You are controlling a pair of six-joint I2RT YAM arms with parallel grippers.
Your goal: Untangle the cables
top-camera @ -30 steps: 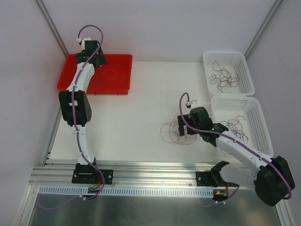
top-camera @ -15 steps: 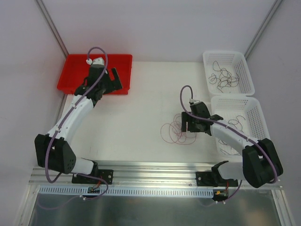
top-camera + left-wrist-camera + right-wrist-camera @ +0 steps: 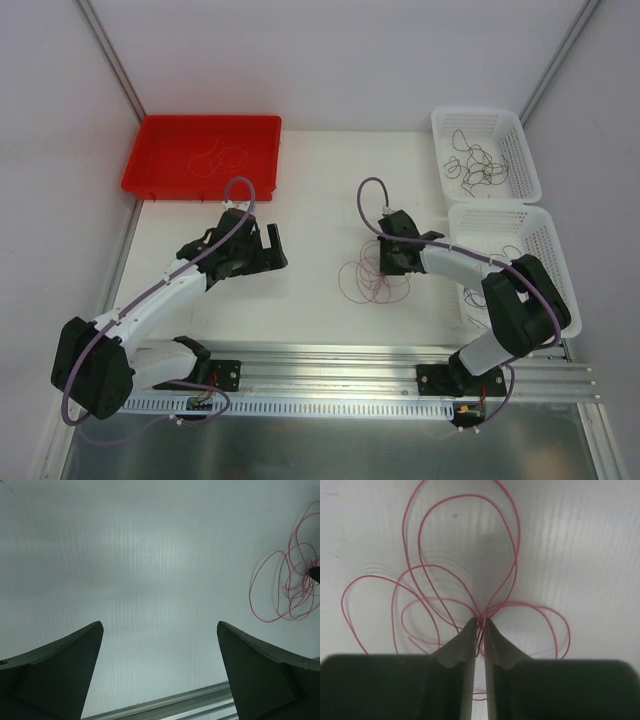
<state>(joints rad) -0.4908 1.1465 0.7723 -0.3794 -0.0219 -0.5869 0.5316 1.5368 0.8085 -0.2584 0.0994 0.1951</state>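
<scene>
A thin red cable (image 3: 370, 283) lies in loose loops on the white table, right of the middle. My right gripper (image 3: 385, 268) is down on it and shut on the red cable (image 3: 465, 575), pinching several strands where the loops cross at its fingertips (image 3: 470, 630). My left gripper (image 3: 268, 245) hovers open over bare table left of the loops, nothing between its fingers (image 3: 65, 655). In the left wrist view the red cable (image 3: 290, 580) shows at the right edge. More dark cables lie in the far white basket (image 3: 475, 160) and the near white basket (image 3: 505, 265).
A red tray (image 3: 160, 150) with a faint thin wire in it stands at the back left. Two white baskets stand along the right side. An aluminium rail (image 3: 330, 365) runs along the near table edge.
My left arm swung from the red tray down toward the table's middle, gripper still open. My right gripper came down onto the red cable and shut on it.
</scene>
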